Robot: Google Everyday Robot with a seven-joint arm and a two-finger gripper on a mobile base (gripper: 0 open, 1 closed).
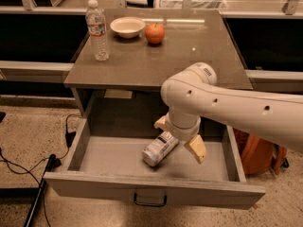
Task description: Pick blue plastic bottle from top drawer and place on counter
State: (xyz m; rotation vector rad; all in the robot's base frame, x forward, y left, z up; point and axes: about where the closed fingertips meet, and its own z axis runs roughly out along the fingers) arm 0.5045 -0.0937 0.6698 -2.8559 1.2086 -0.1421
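Observation:
The blue plastic bottle [157, 150] lies on its side in the open top drawer [85, 145], cap end pointing back right and hidden under my wrist. My gripper [179, 136] is low inside the drawer, right over the bottle's upper end. It is open, with one tan finger [196, 148] to the right of the bottle and the other [161, 123] behind it on the left. The drawer's front panel carries a dark handle [150, 200]. The counter [180, 60] lies above the drawer, behind my arm.
On the counter's back left stand a tall clear water bottle [98, 30], a white bowl [127, 27] and an orange fruit [155, 33]. An orange backpack [258, 154] sits on the floor right of the drawer. Cables [47, 167] lie on the floor at left.

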